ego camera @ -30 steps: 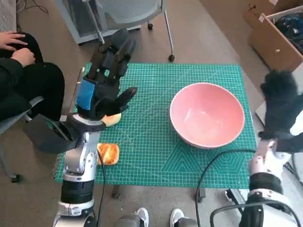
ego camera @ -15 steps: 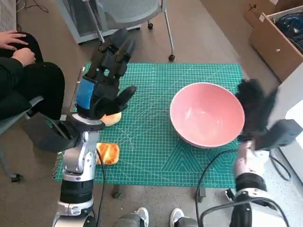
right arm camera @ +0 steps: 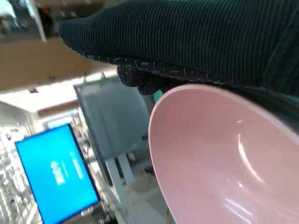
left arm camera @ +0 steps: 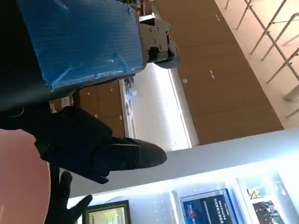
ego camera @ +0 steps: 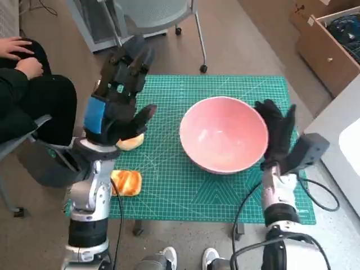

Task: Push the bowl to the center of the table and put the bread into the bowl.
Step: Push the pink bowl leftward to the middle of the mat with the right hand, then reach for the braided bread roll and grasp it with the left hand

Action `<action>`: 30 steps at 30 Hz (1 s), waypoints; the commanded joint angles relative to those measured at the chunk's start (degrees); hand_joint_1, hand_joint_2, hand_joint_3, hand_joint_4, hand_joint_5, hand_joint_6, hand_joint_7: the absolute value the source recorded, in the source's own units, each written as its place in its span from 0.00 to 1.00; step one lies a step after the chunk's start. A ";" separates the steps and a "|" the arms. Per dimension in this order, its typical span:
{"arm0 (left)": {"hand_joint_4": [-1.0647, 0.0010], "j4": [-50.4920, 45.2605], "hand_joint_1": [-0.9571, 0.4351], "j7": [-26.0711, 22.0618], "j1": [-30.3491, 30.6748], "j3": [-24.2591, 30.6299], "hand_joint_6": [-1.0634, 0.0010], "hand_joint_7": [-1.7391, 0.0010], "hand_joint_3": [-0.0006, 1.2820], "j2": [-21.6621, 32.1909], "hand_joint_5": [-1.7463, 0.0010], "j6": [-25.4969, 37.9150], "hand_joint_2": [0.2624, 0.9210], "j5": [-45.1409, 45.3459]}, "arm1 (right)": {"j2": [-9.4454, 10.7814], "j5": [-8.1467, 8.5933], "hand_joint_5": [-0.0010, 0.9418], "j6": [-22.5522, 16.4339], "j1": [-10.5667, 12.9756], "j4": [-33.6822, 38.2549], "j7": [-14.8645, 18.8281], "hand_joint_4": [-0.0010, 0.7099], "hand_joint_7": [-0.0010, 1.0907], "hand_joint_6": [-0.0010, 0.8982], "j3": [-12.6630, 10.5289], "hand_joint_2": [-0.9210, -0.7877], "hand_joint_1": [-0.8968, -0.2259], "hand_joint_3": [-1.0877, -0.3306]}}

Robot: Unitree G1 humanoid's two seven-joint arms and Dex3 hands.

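While the push step is in hand, with the bread step not yet begun, read near to far as follows. Nearest, at the left front of the green mat: one bread piece, orange-brown, lying free on the surface. Just beyond: a second, paler bread roll, partly hidden beneath the left robot hand; contact between the two cannot be told. Left robot hand: raised above the mat, fingers spread, holding nothing; confirmed empty in the left wrist view. At the right: right robot hand, gloved, fingers extended and flat against the right outer wall of the pink bowl; pressing, not gripping. Bowl: upright, empty, near mid-mat, slightly right of centre. Farther off: chair base beyond the surface; a seated person at far left; a cardboard box at far right.

Judged progress: push nearly complete. Next move calls for a short further nudge leftward, then release; afterwards, lowering the left robot hand onto a bread piece, closing on it and carrying it over the rim. Risk: excessive pressure on the wall, tipping or sliding the bowl past centre.
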 commanded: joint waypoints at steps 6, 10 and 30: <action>1.00 -2.19 0.38 1.11 1.53 0.26 1.00 0.68 0.43 1.10 0.86 -0.02 0.66 0.87 | 2.55 -0.78 0.01 2.42 -1.91 0.88 -0.83 0.44 0.32 0.32 0.45 0.00 0.65 0.60; 1.00 -2.61 0.38 1.54 2.06 0.30 1.00 0.68 0.44 1.33 0.86 -0.12 0.66 1.01 | 2.66 -1.12 0.01 2.55 -2.52 0.94 -0.39 0.44 0.33 0.32 0.89 0.00 0.64 0.60; 1.00 -3.73 0.38 3.30 3.26 0.19 1.00 0.66 0.44 1.17 0.87 0.05 0.66 1.03 | -0.01 1.06 0.01 0.33 -3.76 -2.45 3.17 0.46 0.33 0.30 -0.94 0.00 0.65 0.61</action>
